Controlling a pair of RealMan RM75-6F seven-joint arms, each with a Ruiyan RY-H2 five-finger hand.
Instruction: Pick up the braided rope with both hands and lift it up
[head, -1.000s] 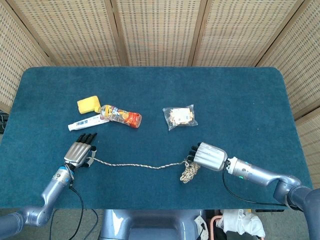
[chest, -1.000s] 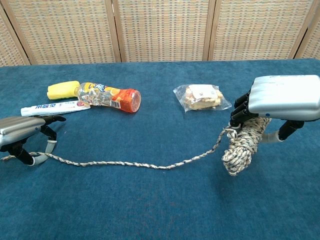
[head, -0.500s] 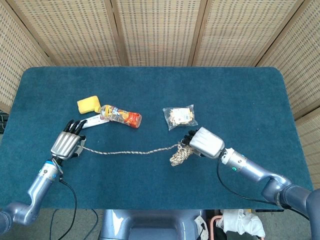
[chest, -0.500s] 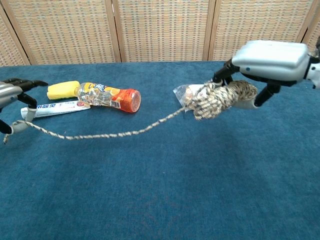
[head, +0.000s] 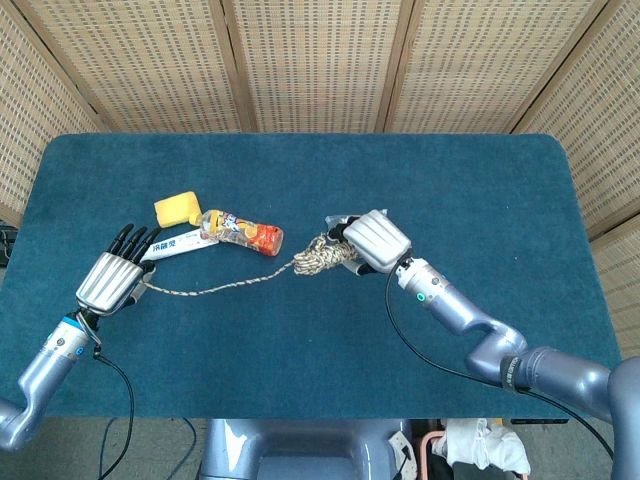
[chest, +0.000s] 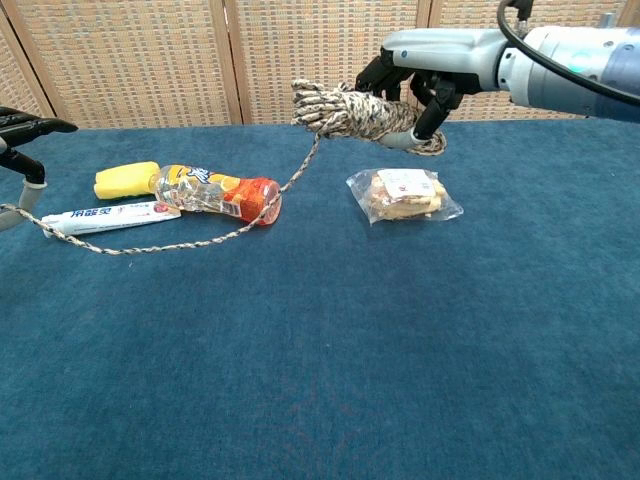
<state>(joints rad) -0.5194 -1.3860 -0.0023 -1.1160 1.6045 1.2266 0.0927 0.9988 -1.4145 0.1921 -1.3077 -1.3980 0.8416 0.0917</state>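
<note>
The braided rope (head: 225, 286) is speckled white and brown, and it hangs in a slack line between my two hands above the blue table (head: 470, 210). My right hand (head: 375, 240) grips its coiled bundle (chest: 350, 110), raised high at the top of the chest view, where that right hand (chest: 425, 62) shows from the side. My left hand (head: 107, 277) holds the thin end at the far left, fingers stretched forward. In the chest view only the left hand (chest: 22, 140) fingertips show at the left edge, with the rope (chest: 200, 240) sagging across the items below.
A yellow block (head: 176, 208), an orange-capped snack bottle (head: 243, 230) and a white tube (head: 180, 243) lie at the left under the rope. A clear bag of snacks (chest: 403, 194) lies below my right hand. Wicker screens stand behind the table.
Both hands have risen with the rope. My right hand carried the bundle up and toward the left; my left hand moved further left and up, and the rope now hangs clear of the table.
</note>
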